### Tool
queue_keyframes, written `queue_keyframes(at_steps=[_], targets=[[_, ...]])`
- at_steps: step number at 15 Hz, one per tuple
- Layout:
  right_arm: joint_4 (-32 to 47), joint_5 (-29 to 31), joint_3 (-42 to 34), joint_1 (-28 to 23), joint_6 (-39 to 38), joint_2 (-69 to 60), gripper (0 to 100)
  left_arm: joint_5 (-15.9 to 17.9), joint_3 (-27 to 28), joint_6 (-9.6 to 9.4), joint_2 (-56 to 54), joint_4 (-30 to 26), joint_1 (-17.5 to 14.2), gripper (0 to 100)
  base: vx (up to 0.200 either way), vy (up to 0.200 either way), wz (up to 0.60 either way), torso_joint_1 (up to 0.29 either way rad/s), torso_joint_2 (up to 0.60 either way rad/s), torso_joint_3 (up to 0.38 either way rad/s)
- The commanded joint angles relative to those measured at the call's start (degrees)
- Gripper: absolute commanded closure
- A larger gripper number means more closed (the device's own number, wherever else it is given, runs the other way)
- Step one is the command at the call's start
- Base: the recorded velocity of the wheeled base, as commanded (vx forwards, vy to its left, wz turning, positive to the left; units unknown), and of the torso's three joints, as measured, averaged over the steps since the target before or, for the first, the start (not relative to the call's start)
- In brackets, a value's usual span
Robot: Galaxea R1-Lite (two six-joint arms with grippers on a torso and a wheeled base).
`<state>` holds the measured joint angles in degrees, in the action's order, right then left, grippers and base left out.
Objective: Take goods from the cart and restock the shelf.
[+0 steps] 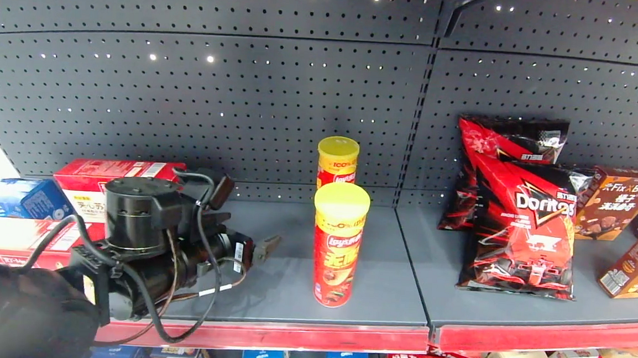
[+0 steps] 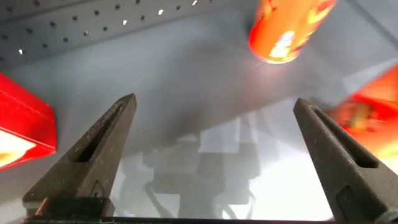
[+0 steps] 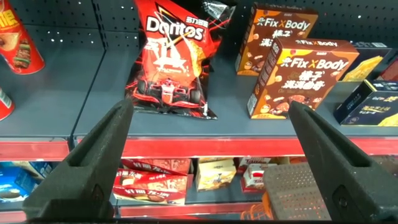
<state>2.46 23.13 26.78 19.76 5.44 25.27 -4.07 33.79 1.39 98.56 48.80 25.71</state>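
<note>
While the left gripper (image 1: 266,248) hovers low over the shelf (image 1: 378,299), its fingers are spread wide with nothing between them. Right gripper (image 3: 211,106) sits out in front of the shelf's red edge, fingers also wide apart and empty, facing the racing-car chip bag (image 3: 171,62) and brown snack boxes (image 3: 305,74). Front chip can (image 1: 339,244) stands upright at 3 o'clock from the left gripper, apart from it. Second can (image 1: 337,162) at 12 o'clock, just behind the first. Red boxes (image 1: 114,173) at 9 o'clock of the left gripper, one toward the pegboard (image 1: 246,97), the other near the shelf's front edge
</note>
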Motion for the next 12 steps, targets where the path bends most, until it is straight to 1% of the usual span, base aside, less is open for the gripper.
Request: queue_keyframes(at_steps=[1, 3, 5, 6, 7, 8, 9, 10, 11, 12], targets=[[0.0, 0.1, -0.3, 0.0, 0.0, -0.2, 0, -0.1, -4.9, -0.16, -11.0, -0.3, 3.5, 0, 0.0, 0.0, 0.0, 0.0, 0.0, 0.0], [0.1, 0.2, -0.8, 0.0, 0.1, -0.8, 0, 0.0, -11.4, -0.16, -19.1, -0.4, 3.5, 0, 0.0, 0.0, 0.0, 0.0, 0.0, 0.0], [2.2, 0.5, -1.6, -1.2, 0.1, -2.1, 0, 0.1, -18.2, -0.07, -29.0, -0.6, 2.5, 0, 0.0, 0.0, 0.0, 0.0, 0.0, 0.0], [4.8, 0.5, -1.7, -1.7, 0.1, -3.6, 0, 0.0, -21.9, -0.07, -35.4, -1.9, 0.9, 0, 0.0, 0.0, 0.0, 0.0, 0.0, 0.0], [8.0, 0.5, -1.6, -2.1, 0.1, -5.1, 0, -0.4, -23.2, -0.25, -42.9, -5.5, -0.5, 0, 0.0, 0.0, 0.0, 0.0, 0.0, 0.0], [8.0, 0.5, -1.6, -2.1, 0.1, -5.1, 0, -0.4, -23.2, -0.25, -42.9, -5.5, -0.5, 0, 0.0, 0.0, 0.0, 0.0, 0.0, 0.0], [11.1, 0.7, -1.0, -2.9, 0.1, -6.0, 0, -5.6, -20.0, -2.62, -53.6, -12.8, -0.5, 0, 0.0, 0.0, 0.0, 0.0, 0.0, 0.0], [11.2, 0.6, -0.9, -4.3, 0.1, -5.9, 0, -8.5, -16.7, -4.47, -57.5, -16.4, -0.5, 0, 0.0, 0.0, 0.0, 0.0, 0.0, 0.0], [11.1, 0.4, -0.8, -5.0, 0.1, -5.8, 0, -11.2, -12.5, -4.64, -61.3, -21.2, -0.8, 0, 0.0, 0.0, 0.0, 0.0, 0.0, 0.0], [11.1, 0.5, -0.8, -5.1, 0.1, -5.9, 0, -14.9, -7.5, -4.64, -65.2, -28.4, -1.4, 0, 0.0, 0.0, 0.0, 0.0, 0.0, 0.0]])
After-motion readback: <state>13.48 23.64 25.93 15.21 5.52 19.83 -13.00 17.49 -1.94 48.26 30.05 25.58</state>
